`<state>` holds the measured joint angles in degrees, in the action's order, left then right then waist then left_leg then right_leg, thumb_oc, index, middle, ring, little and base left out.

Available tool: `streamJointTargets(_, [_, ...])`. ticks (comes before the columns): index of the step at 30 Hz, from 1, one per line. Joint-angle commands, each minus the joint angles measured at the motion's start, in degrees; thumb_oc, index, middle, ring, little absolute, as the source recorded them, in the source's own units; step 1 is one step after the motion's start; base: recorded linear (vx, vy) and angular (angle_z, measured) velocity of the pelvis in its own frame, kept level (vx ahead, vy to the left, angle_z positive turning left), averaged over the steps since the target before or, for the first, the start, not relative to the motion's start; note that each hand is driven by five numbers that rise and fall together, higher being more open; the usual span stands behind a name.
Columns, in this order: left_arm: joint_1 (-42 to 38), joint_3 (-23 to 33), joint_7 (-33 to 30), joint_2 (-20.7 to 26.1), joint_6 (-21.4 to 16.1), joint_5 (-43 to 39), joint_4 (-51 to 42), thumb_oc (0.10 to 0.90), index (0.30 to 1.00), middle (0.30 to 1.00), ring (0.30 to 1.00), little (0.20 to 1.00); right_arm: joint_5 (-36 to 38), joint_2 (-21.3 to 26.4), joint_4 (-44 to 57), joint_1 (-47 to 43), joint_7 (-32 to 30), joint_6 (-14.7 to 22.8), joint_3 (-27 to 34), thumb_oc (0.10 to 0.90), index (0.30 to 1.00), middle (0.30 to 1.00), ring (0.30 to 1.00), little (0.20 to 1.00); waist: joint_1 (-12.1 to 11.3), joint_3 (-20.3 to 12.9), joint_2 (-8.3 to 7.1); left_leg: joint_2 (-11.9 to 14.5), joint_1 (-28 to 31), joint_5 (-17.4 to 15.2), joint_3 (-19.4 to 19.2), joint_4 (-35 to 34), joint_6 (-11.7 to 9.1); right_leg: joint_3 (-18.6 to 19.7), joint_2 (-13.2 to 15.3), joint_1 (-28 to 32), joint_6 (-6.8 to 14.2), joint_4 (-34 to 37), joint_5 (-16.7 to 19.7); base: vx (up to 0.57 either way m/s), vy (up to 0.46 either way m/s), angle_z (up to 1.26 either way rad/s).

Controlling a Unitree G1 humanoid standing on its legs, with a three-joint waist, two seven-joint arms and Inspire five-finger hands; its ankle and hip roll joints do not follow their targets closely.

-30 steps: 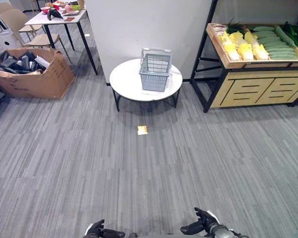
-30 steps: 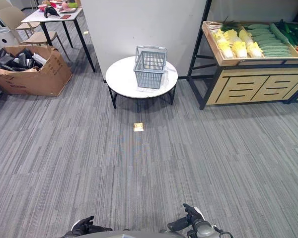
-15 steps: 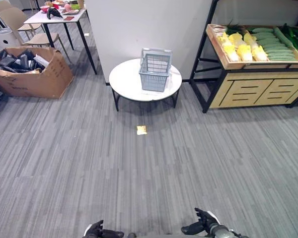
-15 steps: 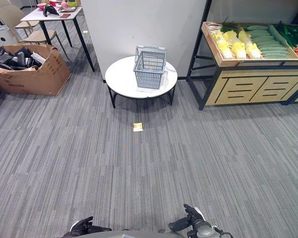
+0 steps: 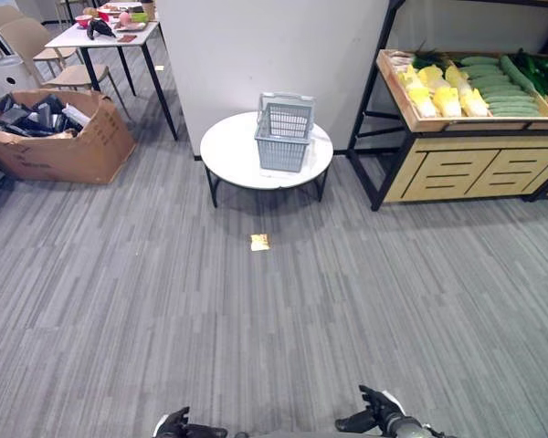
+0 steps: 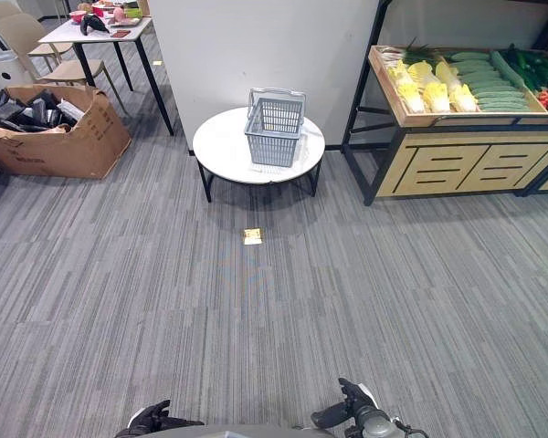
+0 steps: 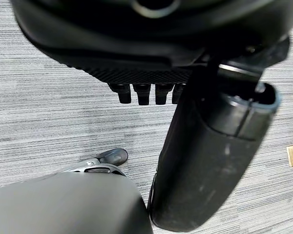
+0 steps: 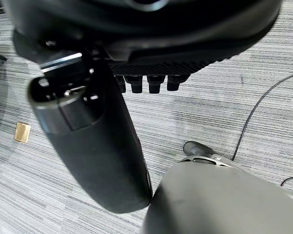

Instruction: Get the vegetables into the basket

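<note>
The whole picture shifts a little between the earlier frames and now, so the camera moves, not the things: the produce shelf (image 5: 475,100) at the upper right sits slightly further left in the frame, showing more of its right end, and the grey basket (image 5: 284,133) on the round white table (image 5: 230,155) sits a touch lower and left. The small yellow marker (image 5: 259,242) on the carpet drifts likewise. Both hands, left hand (image 5: 175,425) and right hand (image 5: 376,417), hang at the bottom edge with no change in pose

round white table (image 5: 233,155), grey basket (image 5: 284,133) on it
</note>
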<state>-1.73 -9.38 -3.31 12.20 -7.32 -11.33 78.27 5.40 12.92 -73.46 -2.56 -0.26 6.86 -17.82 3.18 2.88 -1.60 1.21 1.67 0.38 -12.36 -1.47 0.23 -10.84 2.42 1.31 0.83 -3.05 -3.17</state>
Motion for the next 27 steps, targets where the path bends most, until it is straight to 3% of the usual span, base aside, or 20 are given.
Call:
streamJointTargets(1, [-4.2,-1.0,-0.7,0.9,-1.2,-1.1,1.2,0.9,1.0,1.0,1.0,1.0,0.2,4.3,-3.0,-4.3,-1.0,0.0,-1.1,0.9,1.0,1.0,1.0,1.0,0.3,4.1,0.77,9.3,2.0,2.3,0.9,-1.8,-7.2,3.0,5.6,-5.3,6.3,-0.5,4.6,-0.11,-0.066,-0.02])
streamJointTargets(6, [-5.5,-1.9,-1.1,1.2,-1.4,-0.6,0.6,0.9,1.0,1.0,1.0,1.0,1.0,4.9,-3.1,-5.0,-1.5,0.2,-0.9,0.9,1.0,1.0,1.0,1.0,0.2,5.5,0.52,10.7,-3.5,2.6,2.5,7.1,-8.1,3.1,4.4,-6.4,4.7,-1.5,3.3,0.03,-0.143,0.1])
streamJointTargets(7, [-5.7,-1.9,-0.7,1.0,-1.3,-1.3,-0.1,0.9,1.0,1.0,1.0,1.0,1.1,5.5,-2.8,-4.8,-1.6,0.3,-0.8,0.9,1.0,1.0,1.0,1.0,-0.3,6.8,0.28,10.8,-7.2,4.5,4.6,15.2,-8.7,3.0,3.8,-5.3,3.4,-1.2,2.6,0.06,-0.164,0.13])
streamJointTargets(9, [-6.2,-2.1,-0.5,0.9,-1.4,-2.2,-0.4,0.9,1.0,1.0,1.0,1.0,0.8,6.1,-2.7,-4.8,-1.7,0.3,-1.0,0.9,1.0,1.0,1.0,1.0,-1.0,8.4,0.16,9.2,-10.5,6.6,9.3,21.0,-8.9,3.1,3.4,-4.1,2.6,-1.1,2.0,0.09,-0.127,0.22])
streamJointTargets(10, [-6.9,-2.5,-0.4,1.0,-1.7,-2.9,-0.7,0.9,1.0,1.0,1.0,1.0,1.0,6.6,-3.0,-5.0,-2.1,0.4,-0.8,0.9,1.0,1.0,1.0,1.0,-1.2,9.1,-0.28,7.3,-14.5,7.3,12.0,20.6,-8.6,2.9,3.7,-3.6,2.4,-0.7,1.5,0.09,-0.035,0.12])
streamJointTargets(11, [-6.9,-2.5,-0.4,1.0,-1.7,-2.9,-0.7,0.9,1.0,1.0,1.0,1.0,1.0,6.6,-3.0,-5.0,-2.1,0.4,-0.8,0.9,1.0,1.0,1.0,1.0,-1.1,9.1,-0.27,7.3,-14.5,7.3,12.1,20.7,-8.6,2.8,3.7,-3.5,2.4,-0.7,1.5,0.2,0.009,0.04])
streamJointTargets(13, [-7.3,-2.8,-0.6,1.2,-1.8,-3.2,-0.8,0.9,1.0,1.0,1.0,1.0,1.1,6.8,-3.2,-4.9,-2.5,0.4,-0.6,0.9,1.0,1.0,1.0,1.0,-1.4,9.3,-0.48,7.8,-16.4,7.0,11.9,16.7,-8.0,2.9,3.5,-2.5,2.6,-0.3,0.7,0.2,0.054,0.11])
streamJointTargets(14, [-7.1,-3.2,-0.8,1.1,-2.0,-3.1,-0.9,0.9,1.0,1.0,1.0,1.0,1.0,6.8,-3.2,-4.8,-2.6,0.3,-0.7,0.9,1.0,1.0,1.0,1.0,-1.6,9.0,-0.44,9.6,-17.4,7.5,11.1,12.8,-7.7,3.1,3.3,-1.8,2.9,0.0,-0.2,0.23,0.132,0.01])
streamJointTargets(16, [-6.7,-3.4,-1.0,0.9,-2.1,-2.9,-0.8,0.9,1.0,1.0,1.0,1.0,0.9,7.1,-3.3,-4.9,-2.9,0.4,-0.7,0.9,1.0,1.0,1.0,1.0,-2.4,8.7,0.31,11.2,-17.8,10.5,10.7,5.9,-8.1,4.1,3.0,-0.3,3.5,0.2,-1.4,0.26,0.175,-0.16])
streamJointTargets(17, [-6.7,-3.4,-1.0,0.9,-2.1,-2.9,-0.8,0.9,1.0,1.0,1.0,1.0,0.9,7.1,-3.3,-4.9,-2.9,0.4,-0.7,0.9,1.0,1.0,1.0,1.0,-2.5,8.8,0.23,11.2,-17.5,10.6,10.6,5.7,-8.1,4.1,3.1,-0.2,3.5,0.1,-1.4,0.32,0.235,-0.21])
streamJointTargets(18, [-6.2,-3.4,-0.7,0.9,-2.3,-2.9,-0.8,0.9,1.0,1.0,1.0,1.0,0.8,7.2,-3.3,-4.7,-2.8,0.5,-0.5,0.9,1.0,1.0,1.0,1.0,-3.1,8.3,0.89,11.8,-18.3,12.9,11.2,2.2,-9.0,5.1,2.9,1.5,4.1,0.4,-2.2,0.36,0.254,-0.32])
streamJointTargets(20, [-5.5,-3.2,-0.1,0.9,-2.2,-2.7,-0.7,0.9,1.0,1.0,1.0,1.0,0.6,7.1,-3.3,-4.4,-2.4,0.6,-0.2,0.9,1.0,1.0,1.0,1.0,-3.6,7.4,0.94,11.9,-17.8,13.5,10.4,0.9,-9.3,6.5,3.5,3.6,4.9,0.6,-2.9,0.42,0.312,-0.54])
streamJointTargets(25, [-5.0,-3.1,0.7,1.3,-1.5,-1.0,0.8,0.9,1.0,1.0,1.0,1.0,-1.3,5.7,-3.4,-3.5,-1.6,0.2,-0.7,0.9,1.0,1.0,1.0,1.0,-3.6,4.9,-0.98,9.9,-17.0,10.6,7.6,3.2,-7.2,8.1,7.1,4.7,7.3,-0.6,-2.0,0.26,0.273,-0.65])
streamJointTargets(27, [-5.5,-3.2,1.0,2.2,-1.3,-0.3,1.0,0.9,1.0,1.0,1.0,1.0,-1.1,4.6,-3.0,-3.9,-1.1,-0.1,-0.7,0.9,1.0,1.0,1.0,1.0,-3.4,4.4,-2.69,7.1,-16.9,7.2,5.4,5.8,-4.7,10.5,9.5,1.8,8.9,-4.7,4.5,0.21,0.316,-0.13])
